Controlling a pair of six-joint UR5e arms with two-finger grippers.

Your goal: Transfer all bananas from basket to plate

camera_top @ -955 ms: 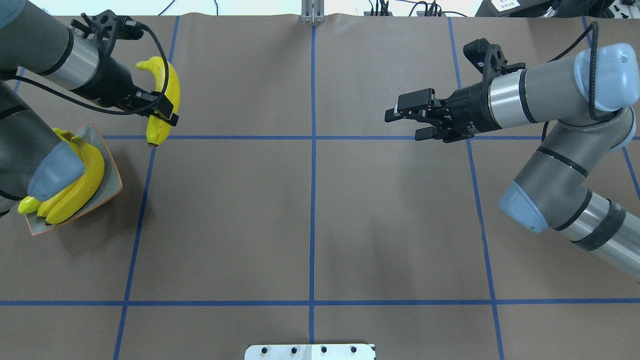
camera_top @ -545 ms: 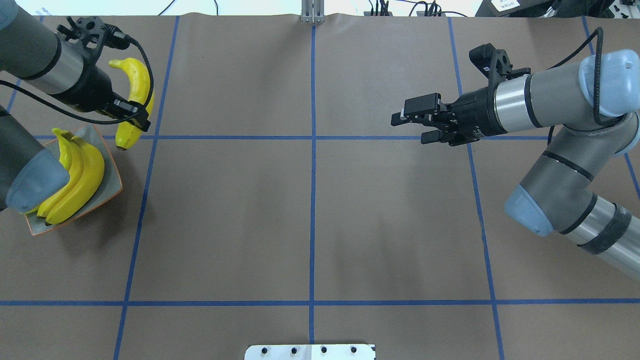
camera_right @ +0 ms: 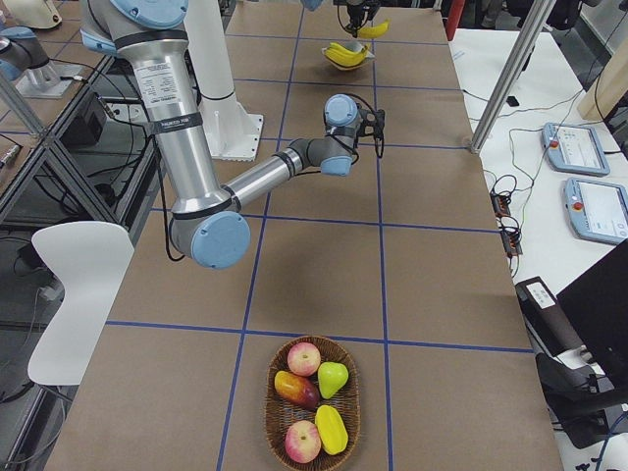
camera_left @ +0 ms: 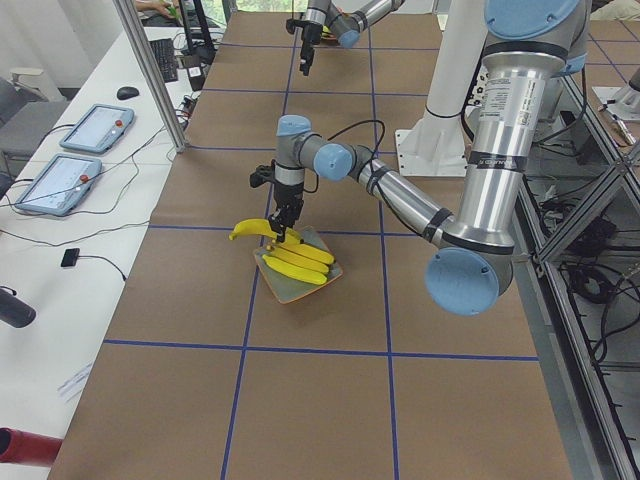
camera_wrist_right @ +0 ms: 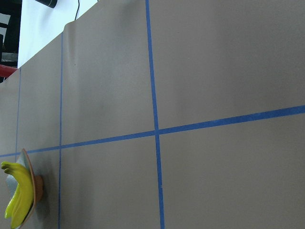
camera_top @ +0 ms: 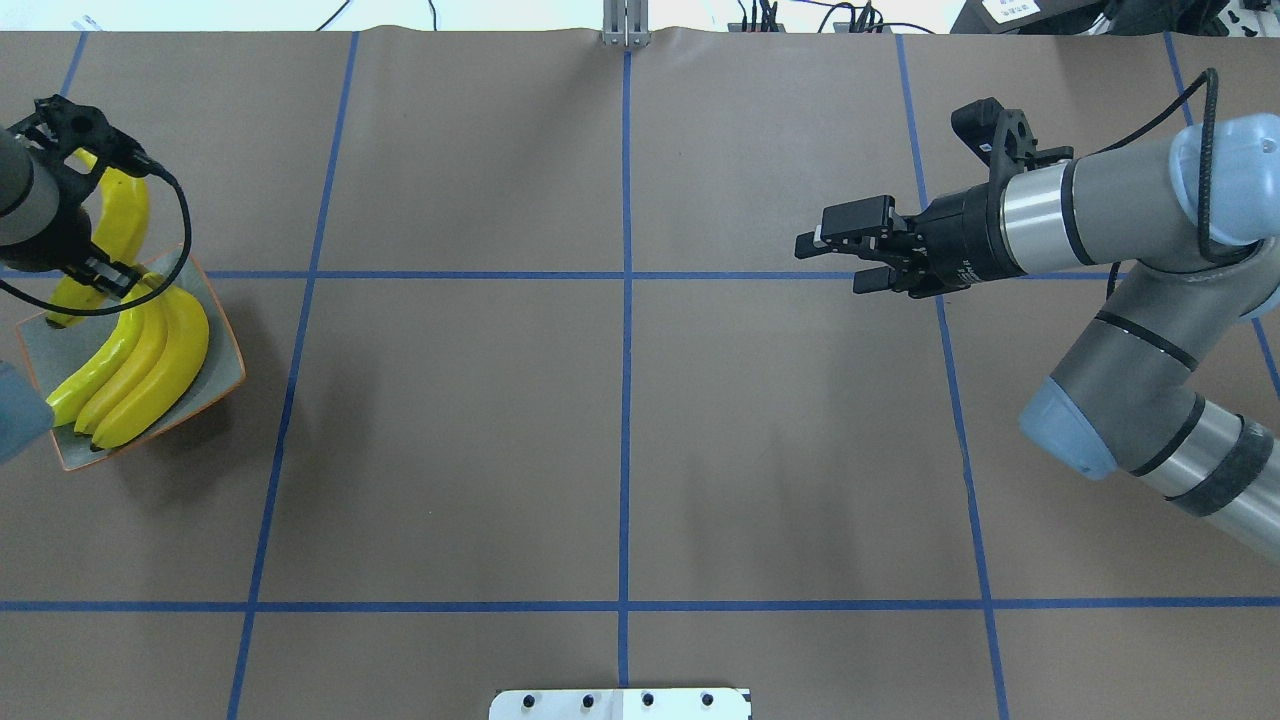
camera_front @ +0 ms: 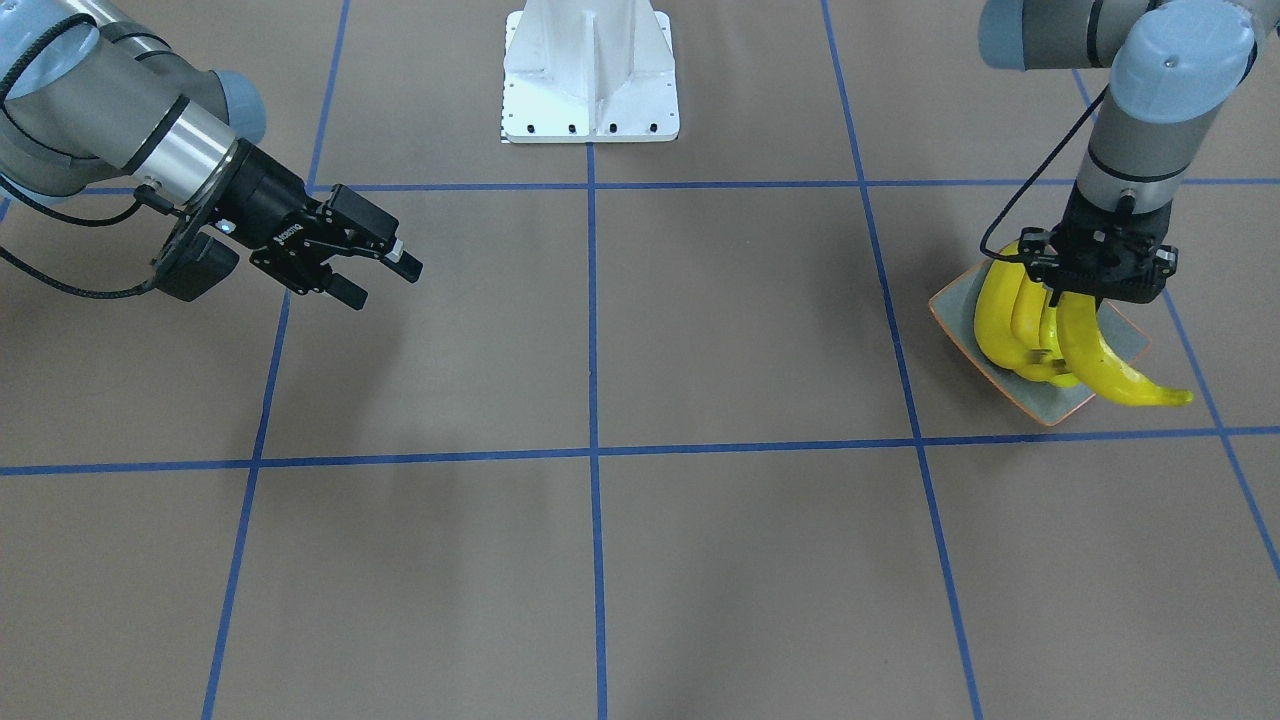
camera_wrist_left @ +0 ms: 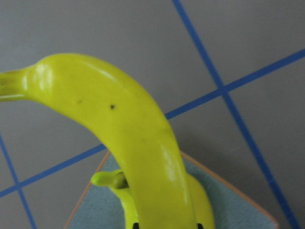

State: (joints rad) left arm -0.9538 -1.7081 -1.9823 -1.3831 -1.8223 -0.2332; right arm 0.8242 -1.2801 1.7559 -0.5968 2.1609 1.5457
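Three bananas (camera_top: 150,355) lie side by side on the grey-green plate (camera_top: 222,312) at the table's left end. My left gripper (camera_top: 98,272) is shut on a fourth banana (camera_top: 122,215), holding it over the plate's far edge; in the front-facing view this banana (camera_front: 1105,365) hangs past the plate (camera_front: 955,305). The left wrist view shows the held banana (camera_wrist_left: 138,143) above the plate (camera_wrist_left: 228,210). My right gripper (camera_top: 838,262) hovers open and empty over the right half of the table. The basket (camera_right: 268,404) at the right end holds other fruit, no bananas.
Blue tape lines grid the brown table cover. The white robot base (camera_front: 590,70) stands at the near middle edge. Tablets (camera_left: 95,128) and cables lie on a side table beyond the far edge. The wide middle of the table is bare.
My left arm carried the banana left and toward the robot, from beyond the plate to over its far edge. My right gripper drifted slightly right, still open.
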